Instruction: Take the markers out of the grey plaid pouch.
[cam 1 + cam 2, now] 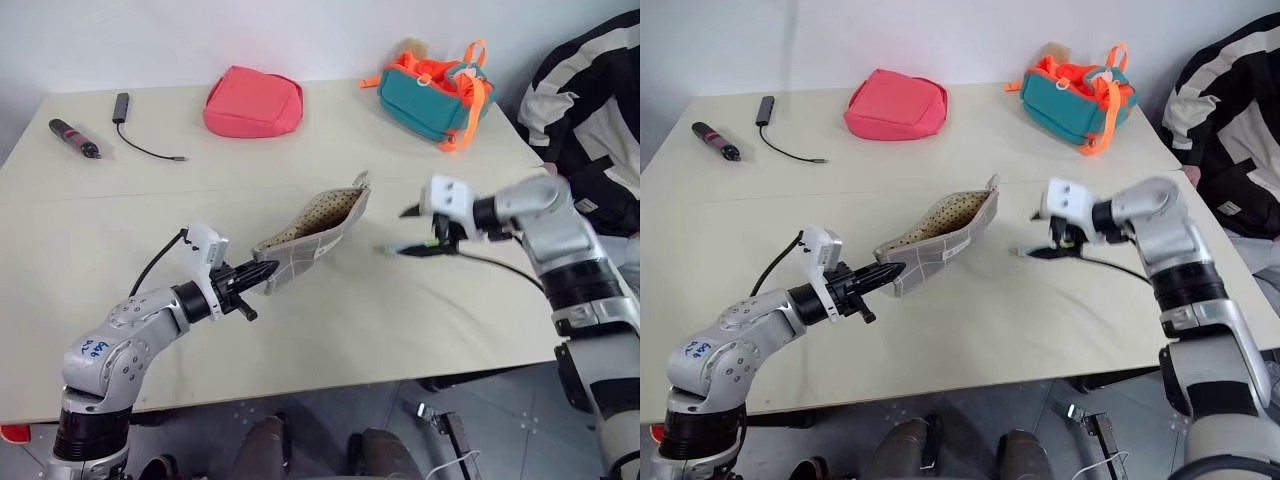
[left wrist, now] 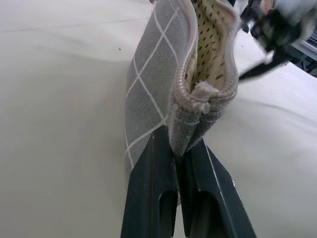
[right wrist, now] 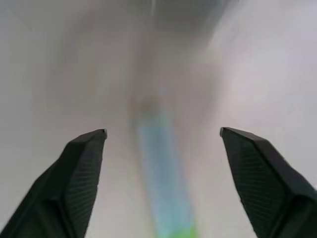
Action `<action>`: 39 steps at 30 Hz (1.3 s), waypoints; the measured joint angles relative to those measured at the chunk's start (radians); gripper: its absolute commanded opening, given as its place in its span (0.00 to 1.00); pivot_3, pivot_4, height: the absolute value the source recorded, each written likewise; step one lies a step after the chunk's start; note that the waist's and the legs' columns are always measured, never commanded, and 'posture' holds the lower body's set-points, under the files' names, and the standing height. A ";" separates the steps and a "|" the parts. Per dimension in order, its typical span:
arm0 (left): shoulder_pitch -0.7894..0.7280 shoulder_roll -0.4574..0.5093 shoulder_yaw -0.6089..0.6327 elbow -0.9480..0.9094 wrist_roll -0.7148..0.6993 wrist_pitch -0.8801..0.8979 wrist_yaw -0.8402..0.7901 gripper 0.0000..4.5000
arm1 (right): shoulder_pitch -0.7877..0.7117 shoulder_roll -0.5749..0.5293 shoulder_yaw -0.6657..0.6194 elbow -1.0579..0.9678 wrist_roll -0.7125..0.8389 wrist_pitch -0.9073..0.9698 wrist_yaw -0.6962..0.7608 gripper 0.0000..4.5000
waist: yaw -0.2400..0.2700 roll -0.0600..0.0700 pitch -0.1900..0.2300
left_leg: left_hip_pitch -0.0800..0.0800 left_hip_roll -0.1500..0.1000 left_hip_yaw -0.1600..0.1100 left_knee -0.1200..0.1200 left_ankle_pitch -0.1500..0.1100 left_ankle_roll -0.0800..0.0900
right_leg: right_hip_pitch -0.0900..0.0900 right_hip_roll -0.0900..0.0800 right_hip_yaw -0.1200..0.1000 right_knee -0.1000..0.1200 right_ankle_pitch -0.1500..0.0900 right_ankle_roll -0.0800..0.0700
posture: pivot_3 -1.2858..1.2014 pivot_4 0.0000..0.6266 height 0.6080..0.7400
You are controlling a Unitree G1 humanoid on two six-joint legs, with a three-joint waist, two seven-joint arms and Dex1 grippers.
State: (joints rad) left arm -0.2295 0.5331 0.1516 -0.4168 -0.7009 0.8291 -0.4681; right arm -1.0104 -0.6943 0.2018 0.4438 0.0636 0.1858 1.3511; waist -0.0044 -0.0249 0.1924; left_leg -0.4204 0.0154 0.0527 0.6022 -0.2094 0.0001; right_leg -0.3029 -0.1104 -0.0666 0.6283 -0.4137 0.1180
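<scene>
Dark pen-like tool point(image 1: 75, 138): you'll find it at the far left of the table point(image 1: 330, 310), lying flat, well apart from the work area.
Black cable point(image 1: 140, 130): just beside that tool, a small black block with a thin lead trailing toward you.
Left gripper point(image 1: 262, 275): your left claw is pressed together on the near end of the grey plaid pouch point(image 1: 315, 232); in the left wrist view the two black fingers point(image 2: 151, 193) pinch the fabric corner between them.
Grey plaid pouch: you have it lifted at the clamped end, mouth open and facing the right arm, dotted cream lining showing; it sits mid-table between your two arms. You cannot tell from these views whether anything lies inside.
Pink-red pouch point(image 1: 252, 102): far side of the table, behind the grey pouch, untouched.
Pale green marker point(image 3: 163, 183): blurred, it shows between your right fingers without either finger touching it; from the head views a slim pale shape lies by the lower fingertip, low over the table.
Right gripper point(image 1: 408, 230): your right claw stands wide apart, just right of the pouch mouth.
Teal-and-orange bag point(image 1: 435, 92): far right corner of the table.
Person point(image 1: 590, 120): a striped black-and-white sleeve at the right edge.
</scene>
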 measured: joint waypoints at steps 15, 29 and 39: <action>-0.008 -0.021 -0.036 -0.004 0.001 0.003 0.007 0.00 | -0.054 0.197 0.061 -0.122 0.035 -0.036 -0.092 0.25 | 0.004 -0.001 0.000 | -0.001 -0.001 -0.001 0.001 -0.001 0.000 | 0.000 0.000 -0.001 0.000 0.001 0.001 | 0.52 0.24 1.00; -0.008 -0.031 -0.036 -0.009 -0.006 0.024 0.019 0.00 | -0.054 0.176 0.137 0.012 -0.116 -0.306 -0.053 0.25 | 0.000 -0.001 0.000 | -0.001 -0.001 -0.001 0.001 -0.001 0.000 | 0.000 0.000 0.000 0.000 0.001 0.001 | 0.52 0.24 1.00; -0.031 -0.046 -0.022 0.002 -0.031 0.067 0.019 0.00 | -0.136 0.279 0.299 0.203 -0.380 -0.528 -0.229 0.25 | -0.002 -0.001 0.000 | -0.001 0.000 -0.001 0.002 -0.001 0.000 | -0.001 0.001 0.000 0.001 0.001 0.001 | 0.52 0.24 1.00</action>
State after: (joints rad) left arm -0.2603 0.4873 0.1291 -0.4148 -0.7319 0.8963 -0.4494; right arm -1.1461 -0.4153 0.5010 0.6464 -0.3167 -0.3424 1.1217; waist -0.0064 -0.0256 0.1921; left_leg -0.4212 0.0149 0.0517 0.6040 -0.2099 0.0003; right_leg -0.3035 -0.1094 -0.0666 0.6291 -0.4130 0.1188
